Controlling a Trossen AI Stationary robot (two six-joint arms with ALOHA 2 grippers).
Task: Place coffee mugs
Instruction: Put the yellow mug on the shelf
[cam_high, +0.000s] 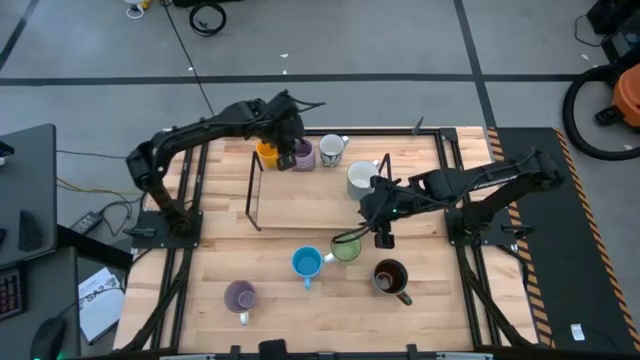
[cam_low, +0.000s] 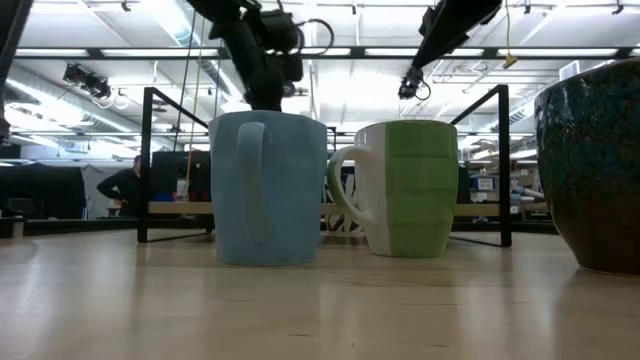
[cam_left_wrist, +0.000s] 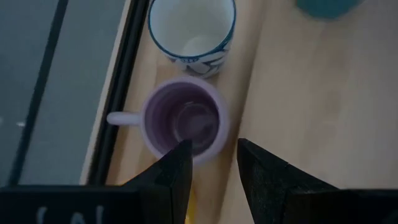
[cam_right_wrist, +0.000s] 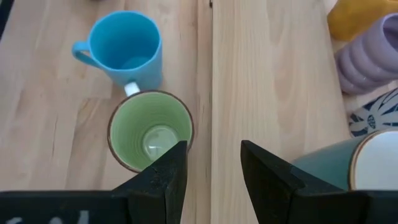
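Right gripper (cam_right_wrist: 211, 171) hovers open and empty over the green mug (cam_right_wrist: 150, 130), near the table's middle.

To grip well, I judge it should shift until one finger drops inside the rim and one outside, clear of the blue mug (cam_right_wrist: 126, 48) touching it. Farther back, the left gripper (cam_left_wrist: 211, 171), also open and empty, hangs above the lavender mug (cam_left_wrist: 185, 121) beside the patterned white mug (cam_left_wrist: 193, 28) behind the black wire rack (cam_high: 252, 190).

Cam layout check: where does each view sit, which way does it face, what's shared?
High: overhead, slanting down; both arms, table.
Low: tabletop height, level; blue mug, green mug, arms above.
Left wrist: down past left claw, open, onto purple mug.
Right wrist: down past right claw, open; shares blue and green mugs with low.
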